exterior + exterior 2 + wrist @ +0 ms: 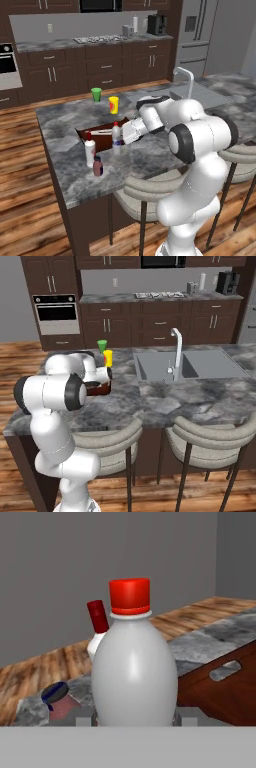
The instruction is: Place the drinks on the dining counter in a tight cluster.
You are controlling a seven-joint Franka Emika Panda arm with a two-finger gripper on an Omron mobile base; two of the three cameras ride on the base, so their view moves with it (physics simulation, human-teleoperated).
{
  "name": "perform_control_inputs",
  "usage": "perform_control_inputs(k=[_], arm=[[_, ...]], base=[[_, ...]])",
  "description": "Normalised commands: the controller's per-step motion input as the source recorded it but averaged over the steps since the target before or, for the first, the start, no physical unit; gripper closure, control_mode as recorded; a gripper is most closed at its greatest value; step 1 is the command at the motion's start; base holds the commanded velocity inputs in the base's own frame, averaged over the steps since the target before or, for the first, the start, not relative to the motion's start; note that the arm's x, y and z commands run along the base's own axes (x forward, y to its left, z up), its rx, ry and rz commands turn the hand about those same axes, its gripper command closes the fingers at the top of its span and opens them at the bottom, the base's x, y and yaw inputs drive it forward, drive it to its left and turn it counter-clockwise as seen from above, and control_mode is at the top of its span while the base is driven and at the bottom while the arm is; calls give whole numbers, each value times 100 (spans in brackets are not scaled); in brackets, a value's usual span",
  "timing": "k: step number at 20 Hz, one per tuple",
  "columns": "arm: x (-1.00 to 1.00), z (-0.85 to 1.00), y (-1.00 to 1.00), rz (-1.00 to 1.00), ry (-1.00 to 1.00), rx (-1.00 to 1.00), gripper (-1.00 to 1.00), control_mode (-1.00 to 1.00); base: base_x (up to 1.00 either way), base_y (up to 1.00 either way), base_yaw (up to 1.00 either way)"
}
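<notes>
The arm [200,150] is built of glossy white, rounded shells, bulging like smooth barrels and narrowing between them. Each joint [181,143] shows as a dark grey, near-black round cap or ring set into the white, one at centre right of the left base view and another [75,392] at centre left of the right base view. The hand [131,131] is a boxier white block.

Arm folded low, mid-frame in left base view; gripper [120,136] level, pointing left, jaws part closed.

Three bottles [98,150] stand together on the dining counter [60,130].
</notes>
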Motion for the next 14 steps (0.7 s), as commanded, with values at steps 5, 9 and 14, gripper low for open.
perform_control_inputs(k=[5,9,14], arm=[[0,-23,22,1,0,0,100,-100],[0,-14,14,1,0,0,100,-100],[1,-14,17,0,0,0,100,-100]], base=[[0,0,0],[0,0,0],[0,0,0]])
